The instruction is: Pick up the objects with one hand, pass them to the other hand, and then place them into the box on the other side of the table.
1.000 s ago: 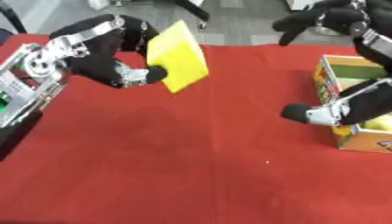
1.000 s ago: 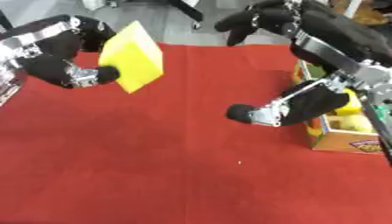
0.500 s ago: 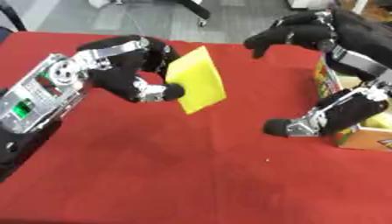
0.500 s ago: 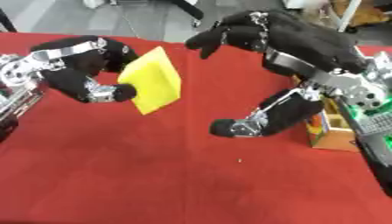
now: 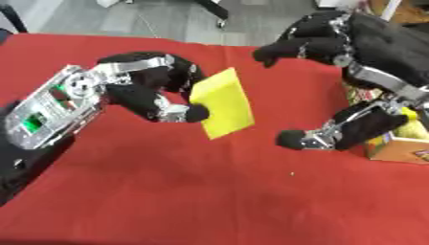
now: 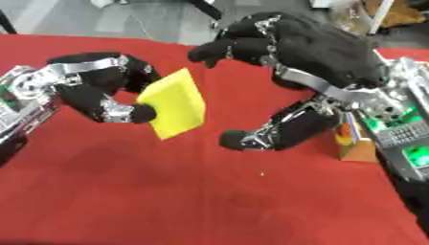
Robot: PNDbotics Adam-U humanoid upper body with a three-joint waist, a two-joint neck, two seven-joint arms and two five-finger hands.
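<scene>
A thick yellow block [image 5: 224, 109] hangs tilted above the red table [image 5: 167, 191], pinched between the thumb and fingers of my left hand [image 5: 155, 93]. My right hand [image 5: 352, 57] is open just to the right of it, fingers spread above at the upper right and thumb [image 5: 314, 139] low, with a gap left between hand and block. At the right edge stands a cardboard box [image 5: 398, 143], mostly hidden behind the right hand; something yellow shows inside.
My left forearm [image 5: 50, 112] with silver joints crosses the left side of the table. Grey floor and dark chair legs [image 5: 214, 9] lie beyond the far edge. Bare red cloth fills the front half.
My left hand has carried the yellow block rightward toward the table's middle. My right hand has left the box and moved left to meet it, fingers spread.
</scene>
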